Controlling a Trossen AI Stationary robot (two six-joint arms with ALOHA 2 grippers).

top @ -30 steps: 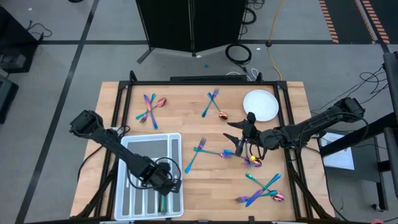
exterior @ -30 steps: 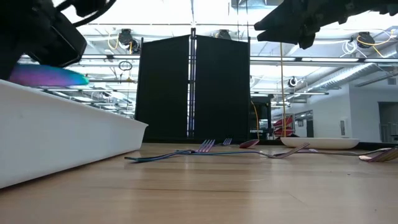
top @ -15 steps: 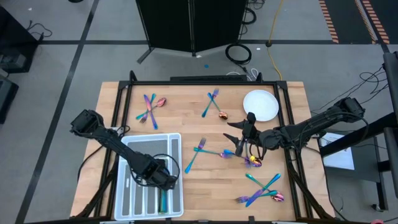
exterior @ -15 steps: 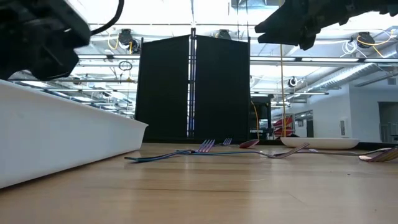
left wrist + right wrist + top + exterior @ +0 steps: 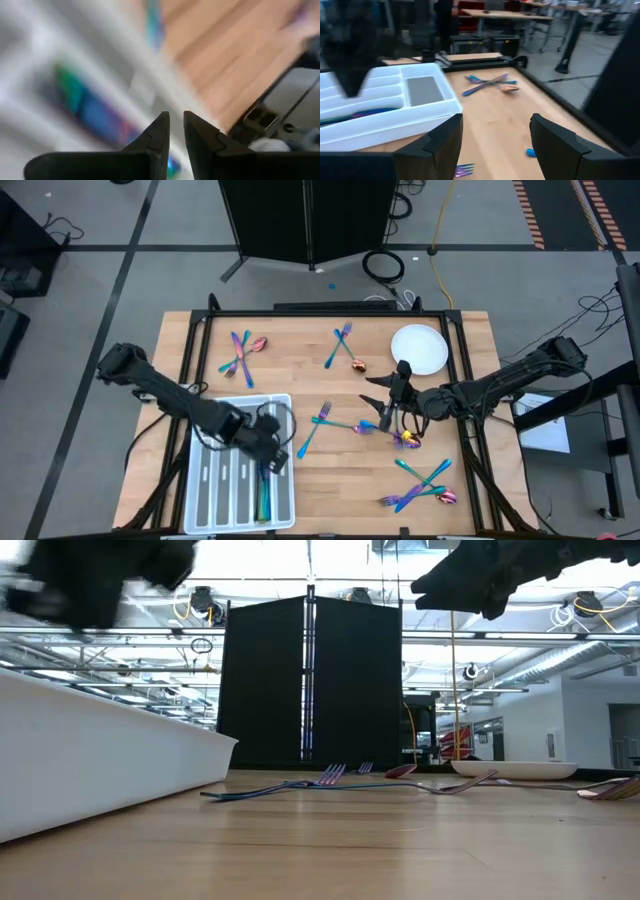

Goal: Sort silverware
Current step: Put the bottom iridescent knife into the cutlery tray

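High view, left gripper [image 5: 268, 452]: lower left, over the white tray [image 5: 205, 500], fingers nearly together, empty.
High view, right gripper [image 5: 390, 402]: right of centre, spread wide, above the silverware [image 5: 340, 423].
Left wrist view: iridescent piece [image 5: 95, 112] in tray.
Writing: none legible.

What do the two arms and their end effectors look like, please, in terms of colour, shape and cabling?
Both arms are dark, near-black, slim jointed links. The left arm carries a thin black cable looping near its wrist, ending in the left end effector. The right arm looks the same, ending in the right end effector. Each end effector has two flat, matte black, angular fingers. No markings are visible.
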